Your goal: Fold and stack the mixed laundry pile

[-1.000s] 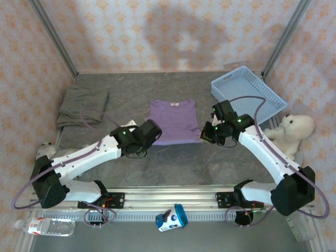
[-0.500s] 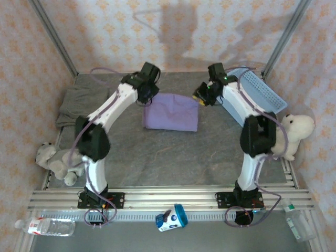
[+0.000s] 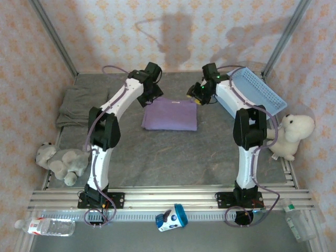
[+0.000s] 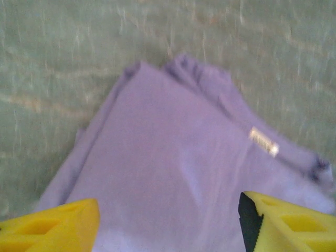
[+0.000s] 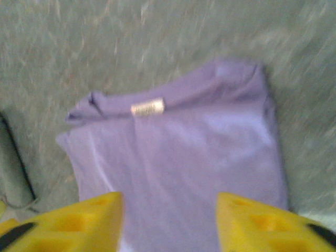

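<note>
Left claw [image 4: 169,210] and right claw [image 5: 169,202] are hanging wide and empty over the T-shirt [image 3: 170,114]; best be pinching its 2 far corners level, all layers.

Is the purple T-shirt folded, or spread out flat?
Folded. The purple T-shirt lies as a compact rectangle, and the wrist views show stacked cloth layers along its edge near the neck label.

The top view is bright and even. Dark arm shadows fall on the pink patterned far wall [image 3: 105,37], so the light comes from the near side. Both wrist views are soft and smeared. The folded lavender-purple T-shirt [image 4: 178,157] looks fuzzy, and the grey stone-look table [image 4: 52,52] shows streaks. The yellow fingers [image 4: 52,226] of the right gripper are blurry too.
</note>
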Motion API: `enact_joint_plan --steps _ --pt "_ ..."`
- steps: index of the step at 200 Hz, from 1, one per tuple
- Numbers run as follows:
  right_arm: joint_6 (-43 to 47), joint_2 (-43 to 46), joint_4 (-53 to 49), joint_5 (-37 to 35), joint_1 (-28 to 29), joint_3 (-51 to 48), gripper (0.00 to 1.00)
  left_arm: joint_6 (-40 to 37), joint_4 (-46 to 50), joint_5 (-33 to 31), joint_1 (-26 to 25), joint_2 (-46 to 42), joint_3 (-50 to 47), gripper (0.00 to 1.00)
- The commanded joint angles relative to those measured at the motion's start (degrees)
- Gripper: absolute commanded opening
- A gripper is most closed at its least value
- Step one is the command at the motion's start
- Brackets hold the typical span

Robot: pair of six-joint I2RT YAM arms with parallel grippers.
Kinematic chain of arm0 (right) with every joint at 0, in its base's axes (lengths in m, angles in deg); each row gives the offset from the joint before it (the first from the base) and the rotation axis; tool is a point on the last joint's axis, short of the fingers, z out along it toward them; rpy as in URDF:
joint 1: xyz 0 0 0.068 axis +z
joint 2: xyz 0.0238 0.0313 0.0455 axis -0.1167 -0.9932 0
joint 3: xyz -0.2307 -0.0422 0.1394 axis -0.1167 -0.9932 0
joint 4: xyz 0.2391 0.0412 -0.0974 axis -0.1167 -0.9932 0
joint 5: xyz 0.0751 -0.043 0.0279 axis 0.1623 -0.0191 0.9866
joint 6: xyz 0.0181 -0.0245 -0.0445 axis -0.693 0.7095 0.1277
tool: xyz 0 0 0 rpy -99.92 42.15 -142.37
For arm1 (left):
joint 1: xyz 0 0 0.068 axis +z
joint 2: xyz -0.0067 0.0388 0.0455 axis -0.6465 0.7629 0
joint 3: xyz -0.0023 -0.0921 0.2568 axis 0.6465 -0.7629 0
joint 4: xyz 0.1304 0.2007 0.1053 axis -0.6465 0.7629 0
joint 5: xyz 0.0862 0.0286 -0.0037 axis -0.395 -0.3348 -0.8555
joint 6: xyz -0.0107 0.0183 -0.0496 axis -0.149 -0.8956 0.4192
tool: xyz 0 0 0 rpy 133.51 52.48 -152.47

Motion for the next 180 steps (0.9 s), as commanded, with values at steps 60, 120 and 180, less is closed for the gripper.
enact_joint_plan --steps 60,120,180 --pt "8.7 -7.5 -2.3 -8.5 2.5 1.7 0.28 5.9 -11.8 2.0 -6.8 -2.6 -22.7 0.50" --pt "9.5 -6.1 -0.8 -5.9 5.3 -11.5 0.22 -1.5 -8.3 -1.5 -4.3 1.7 -19.9 0.45" --pt "5.7 11.6 3.5 4.4 11.9 -29.6 0.33 -17.3 -5.7 -1.2 0.1 -0.7 -16.5 0.51"
